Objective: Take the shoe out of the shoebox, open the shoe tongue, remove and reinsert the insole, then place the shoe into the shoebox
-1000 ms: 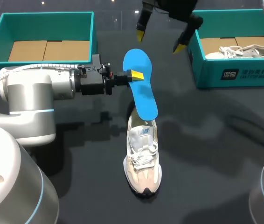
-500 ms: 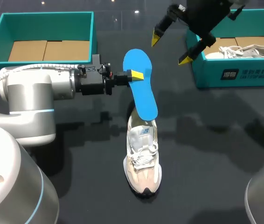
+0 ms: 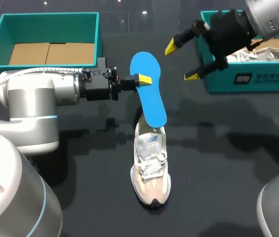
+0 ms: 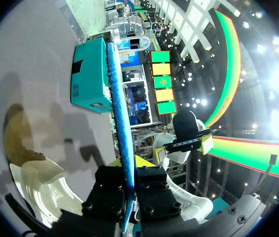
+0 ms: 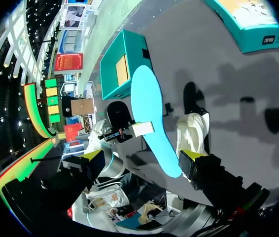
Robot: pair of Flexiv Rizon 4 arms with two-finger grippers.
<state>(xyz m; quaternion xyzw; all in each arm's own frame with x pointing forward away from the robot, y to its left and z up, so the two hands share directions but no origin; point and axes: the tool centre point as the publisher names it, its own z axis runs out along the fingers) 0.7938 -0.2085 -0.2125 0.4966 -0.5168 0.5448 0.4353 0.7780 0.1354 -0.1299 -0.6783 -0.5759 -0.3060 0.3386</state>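
1. The left pincer point(image 3: 144, 79) is clamped on the edge of the blue insole point(image 3: 152, 106).
2. The insole's lower end hangs well above the heel of the shoe point(image 3: 151, 170), which stands on the counter point(image 3: 218, 163) with its toe toward 6 o'clock.
3. The right pincer point(image 3: 182, 61), fingers apart and empty, hovers at the insole's 2 o'clock, beside the right shoebox point(image 3: 250, 79).
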